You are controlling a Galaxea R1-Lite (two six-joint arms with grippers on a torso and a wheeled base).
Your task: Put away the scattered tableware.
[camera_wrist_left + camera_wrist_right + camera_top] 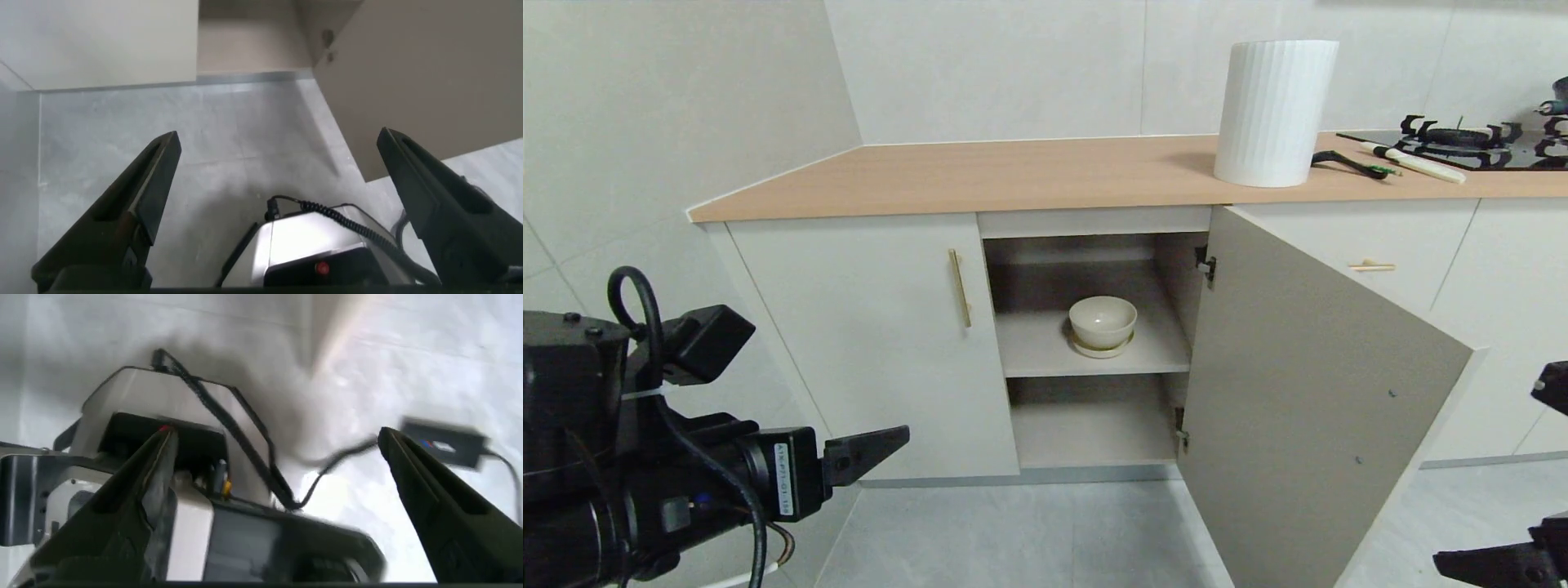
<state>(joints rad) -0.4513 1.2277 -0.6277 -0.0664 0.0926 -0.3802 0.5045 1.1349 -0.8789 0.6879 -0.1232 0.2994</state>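
Note:
A cream bowl (1103,321) sits on a small plate (1101,351) on the upper shelf (1037,349) of the open cabinet. My left gripper (882,445) hangs low at the left, in front of the shut cabinet door and well short of the bowl. In the left wrist view this gripper (279,137) is open above the floor with nothing between its fingers. My right gripper (1494,563) is at the bottom right, beyond the open door (1307,384). In the right wrist view that gripper (278,434) is open and empty.
The open door swings out toward me between the two arms. The lower shelf (1086,429) is bare. On the wooden counter (980,175) stand a tall white ribbed container (1274,113), utensils (1413,162) and a gas hob (1462,139). A black power brick (445,443) with cable lies on the floor.

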